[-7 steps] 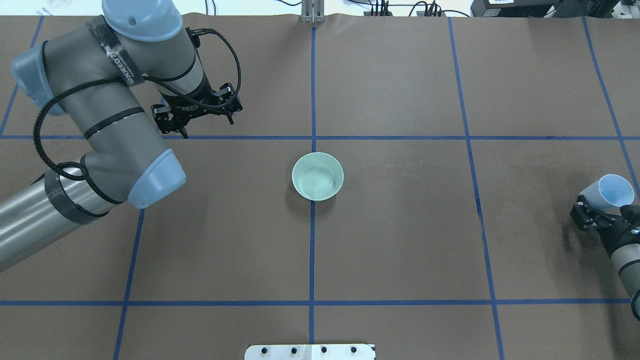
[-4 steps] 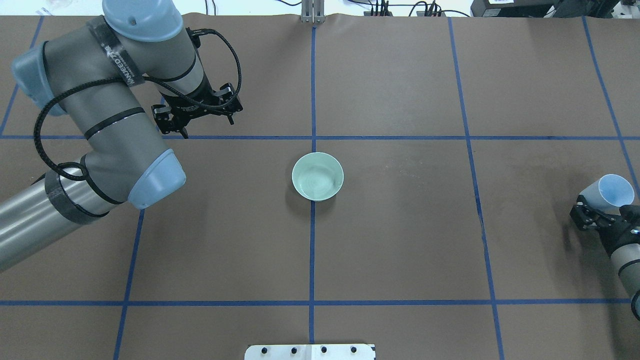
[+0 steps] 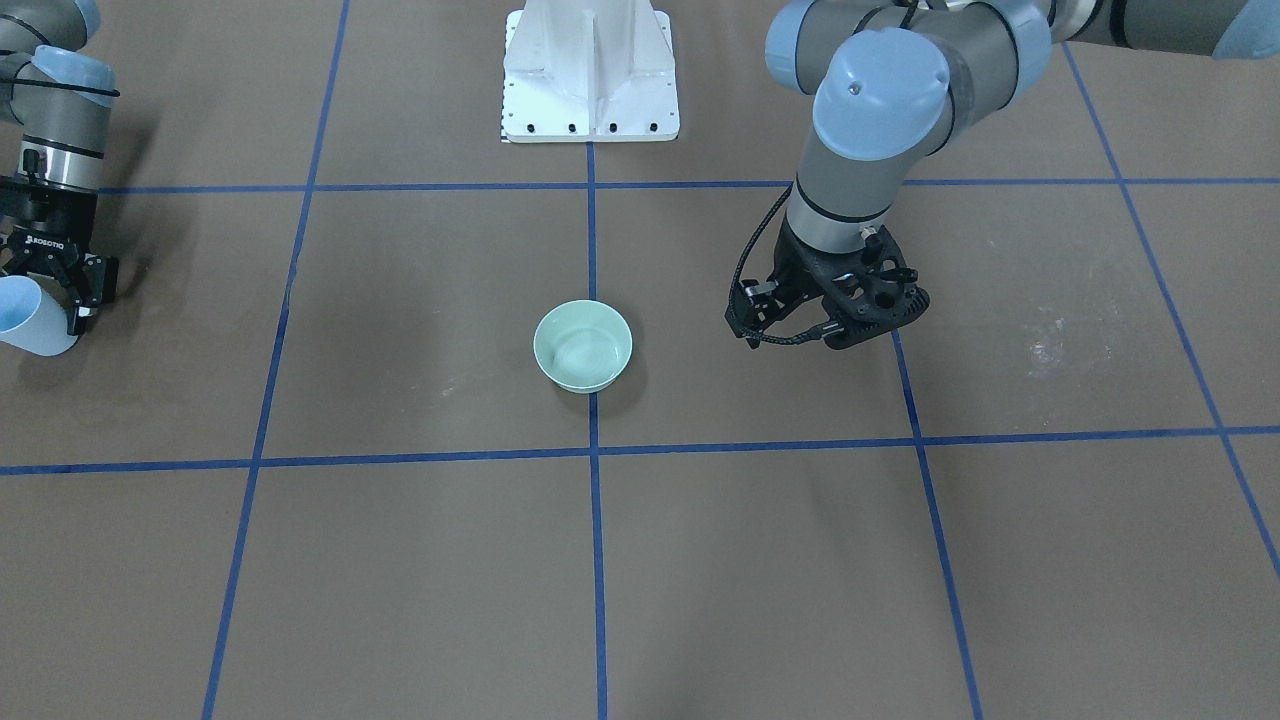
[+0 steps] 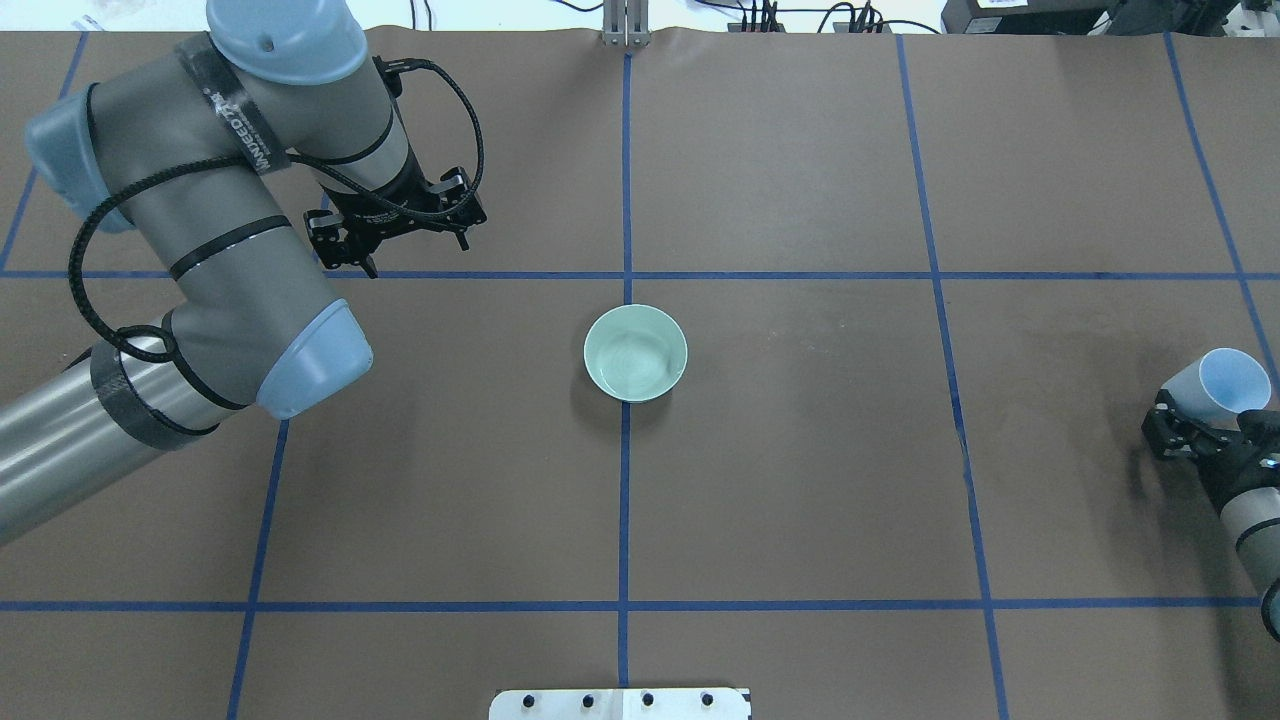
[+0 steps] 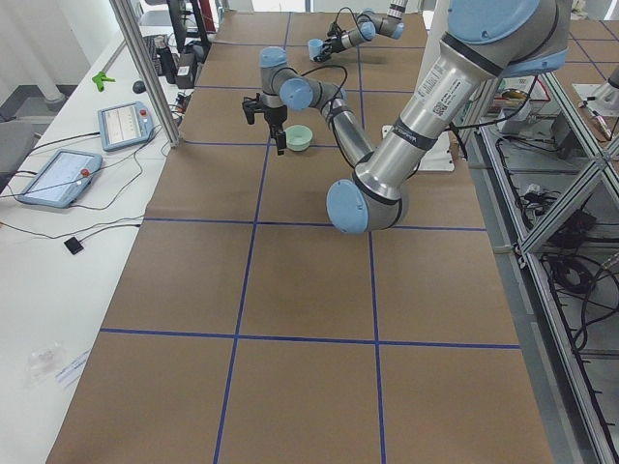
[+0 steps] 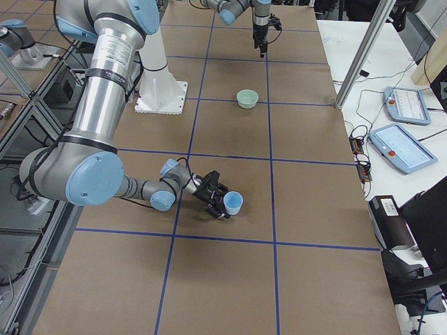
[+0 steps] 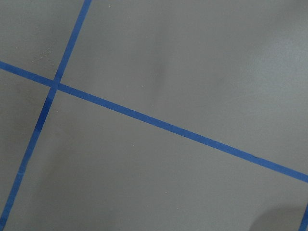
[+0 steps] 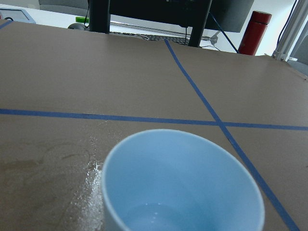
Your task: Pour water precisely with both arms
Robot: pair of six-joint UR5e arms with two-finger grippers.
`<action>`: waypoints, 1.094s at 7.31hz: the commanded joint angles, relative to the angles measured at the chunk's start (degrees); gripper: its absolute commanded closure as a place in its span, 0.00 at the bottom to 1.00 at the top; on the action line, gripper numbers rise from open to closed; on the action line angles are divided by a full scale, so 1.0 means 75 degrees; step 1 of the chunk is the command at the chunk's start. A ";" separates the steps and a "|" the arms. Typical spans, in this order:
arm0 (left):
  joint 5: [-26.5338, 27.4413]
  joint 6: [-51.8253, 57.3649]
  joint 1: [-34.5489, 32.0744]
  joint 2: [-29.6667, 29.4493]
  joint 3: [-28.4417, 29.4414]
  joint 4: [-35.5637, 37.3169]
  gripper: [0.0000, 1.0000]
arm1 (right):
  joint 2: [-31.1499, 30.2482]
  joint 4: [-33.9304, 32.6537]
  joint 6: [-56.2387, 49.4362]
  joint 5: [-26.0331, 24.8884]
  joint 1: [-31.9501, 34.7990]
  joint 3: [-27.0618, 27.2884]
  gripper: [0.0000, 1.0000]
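Note:
A light-blue cup stands upright at the table's far right, and my right gripper is starting to close on it. The right wrist view shows a little water glinting at the bottom of the cup. A mint-green bowl stands at the table's centre, on the blue tape line; its inside has a glossy sheen. My left gripper hangs over the table behind and to the left of the bowl, pointing down with nothing in it. Its fingers are wide open.
A wet patch glistens on the brown paper beside the cup. The white pedestal stands at the robot's side of the table. Tablets and cables lie on the white bench beyond the far edge.

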 commanded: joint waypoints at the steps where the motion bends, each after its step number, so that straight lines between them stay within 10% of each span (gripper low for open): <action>1: 0.0000 -0.0009 0.0000 -0.0001 0.0000 0.0000 0.00 | 0.0008 0.0009 0.0015 0.0001 0.0094 0.0006 0.43; 3: 0.0000 -0.0009 0.0000 -0.0001 0.0000 0.0000 0.00 | 0.0008 0.0266 -0.0043 0.0024 0.0246 0.0017 0.95; 6: 0.0000 -0.0009 0.0012 -0.0001 0.0000 -0.0012 0.00 | 0.0346 0.0963 -0.1291 0.0071 0.1052 0.0064 1.00; 8: 0.0000 -0.0009 0.0012 -0.0001 -0.0012 -0.0012 0.00 | 0.0534 0.2603 -0.3384 0.1353 0.1929 0.0029 1.00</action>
